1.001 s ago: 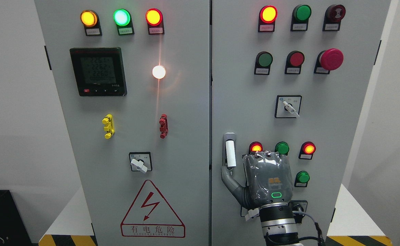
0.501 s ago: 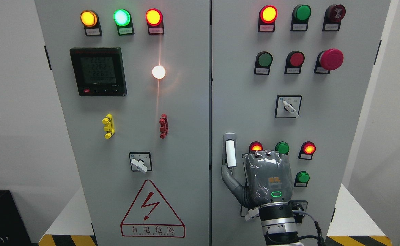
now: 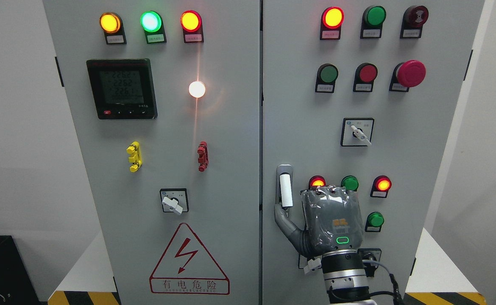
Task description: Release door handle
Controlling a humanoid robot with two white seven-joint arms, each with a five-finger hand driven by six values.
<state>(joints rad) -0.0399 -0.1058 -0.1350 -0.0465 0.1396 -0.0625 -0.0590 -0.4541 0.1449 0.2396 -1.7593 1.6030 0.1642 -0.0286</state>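
A: Door handle (image 3: pixel 285 188) first: white grip in a grey recess, upright, at the left edge of the right cabinet door (image 3: pixel 400 161), just beside the centre seam.

B: And the bigger pieces? Left cabinet door (image 3: pixel 104 203) carrying a digital meter (image 3: pixel 122 88), a lit white lamp (image 3: pixel 197 89), and a red-bordered electric hazard sign (image 3: pixel 189 262) low down.

A: Right hand (image 3: pixel 330 222) next, rising from the bottom edge, back facing the camera, just right of the handle. Thumb (image 3: pixel 282 218) stretched out left, tip right at the handle's lower end; cannot tell whether touching. Other fingers curled into a fist behind the palm.

B: Clamped on anything? Nothing visibly gripped.

A: Smaller still: red mushroom button (image 3: pixel 411 73) upper right, rotary selector switch (image 3: pixel 358 132) below it, a lit red indicator (image 3: pixel 317 182) peeking over the knuckles.
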